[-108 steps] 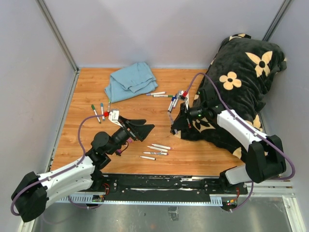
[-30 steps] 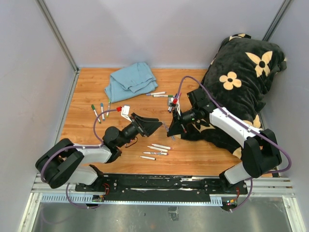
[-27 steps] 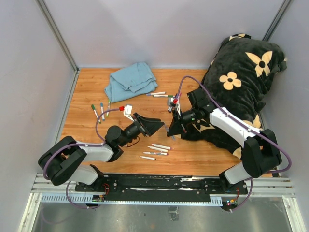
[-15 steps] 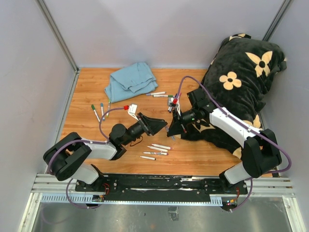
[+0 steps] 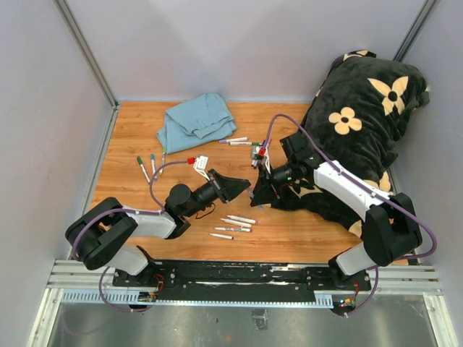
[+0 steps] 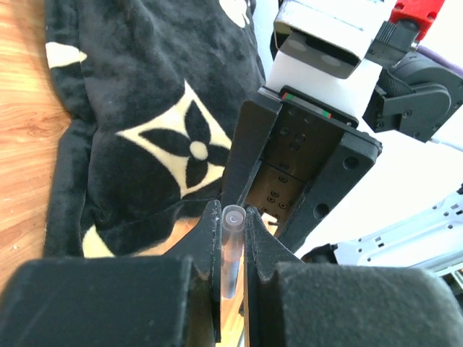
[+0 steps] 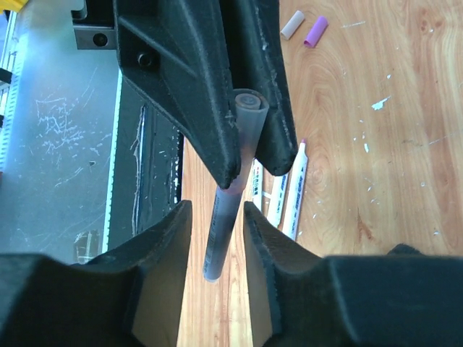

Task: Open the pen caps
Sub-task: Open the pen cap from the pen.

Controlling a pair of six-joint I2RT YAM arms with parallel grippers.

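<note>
In your right wrist view, left pincer [image 7: 254, 170] clamps the marker barrel [image 7: 230, 206]; right pincer [image 7: 215, 211] faces it, parted, beside the cushion [image 5: 369, 108].

Overhead wide; opposed wrist close-ups share left pincer [image 6: 231, 213]

Left hand [image 6: 231, 217] leaves lower end of marker [image 6: 232, 242] in view.
</note>
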